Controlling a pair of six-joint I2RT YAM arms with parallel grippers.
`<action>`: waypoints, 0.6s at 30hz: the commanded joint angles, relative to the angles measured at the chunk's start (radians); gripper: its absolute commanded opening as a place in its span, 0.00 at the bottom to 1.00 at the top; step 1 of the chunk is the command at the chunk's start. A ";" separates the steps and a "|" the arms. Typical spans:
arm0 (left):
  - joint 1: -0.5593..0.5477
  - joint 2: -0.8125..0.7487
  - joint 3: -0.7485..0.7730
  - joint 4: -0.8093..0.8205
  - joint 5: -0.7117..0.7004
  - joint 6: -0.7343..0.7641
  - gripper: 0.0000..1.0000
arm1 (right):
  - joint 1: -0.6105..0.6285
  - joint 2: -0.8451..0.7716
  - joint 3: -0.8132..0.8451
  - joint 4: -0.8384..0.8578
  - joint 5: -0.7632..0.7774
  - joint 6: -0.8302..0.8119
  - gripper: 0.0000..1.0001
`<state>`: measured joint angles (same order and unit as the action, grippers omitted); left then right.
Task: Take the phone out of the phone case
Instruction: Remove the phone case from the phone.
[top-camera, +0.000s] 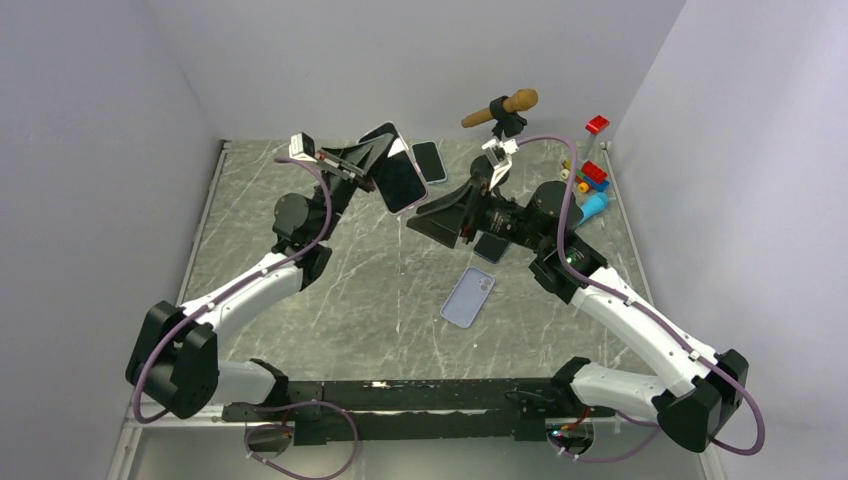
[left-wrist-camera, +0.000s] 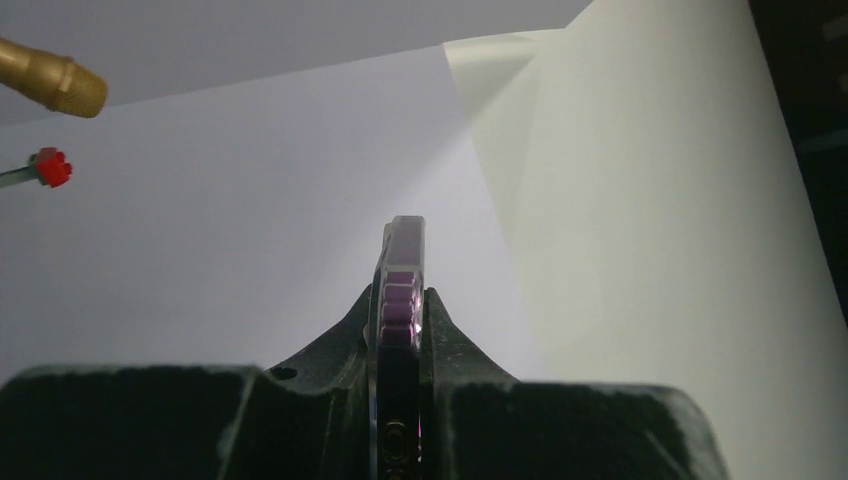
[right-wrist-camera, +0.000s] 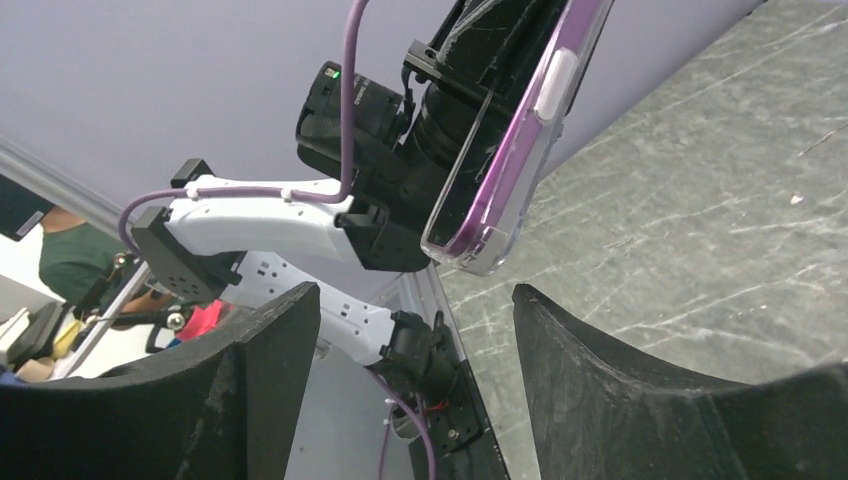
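Left pincer (left-wrist-camera: 402, 305) clamping phone case (right-wrist-camera: 520, 130), right pincer (right-wrist-camera: 410, 295) agape, empty

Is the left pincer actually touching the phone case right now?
Touching. The left wrist view shows the left pincer closed on the phone case, pressed against both of its faces with no gap on either side.

Inspection finding: no legible text, label, brand, number or sign in any of the three views. The phone (top-camera: 400, 182) presents a dark, blank screen. The edge of its clear phone case (right-wrist-camera: 505, 160) bears no readable marking.
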<state>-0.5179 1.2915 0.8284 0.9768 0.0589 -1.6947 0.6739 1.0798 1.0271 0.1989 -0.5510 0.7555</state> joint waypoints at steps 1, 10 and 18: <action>-0.037 0.044 0.080 0.225 -0.071 -0.016 0.00 | 0.005 0.021 0.003 0.095 0.045 -0.039 0.73; -0.050 0.056 0.046 0.308 -0.108 0.020 0.00 | 0.032 0.095 -0.012 0.162 0.096 -0.075 0.63; -0.057 0.053 0.049 0.311 -0.097 0.026 0.00 | 0.048 0.111 -0.001 0.132 0.141 -0.151 0.59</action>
<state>-0.5655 1.3720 0.8585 1.1450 -0.0162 -1.6592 0.7193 1.1831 1.0096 0.2928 -0.4461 0.6712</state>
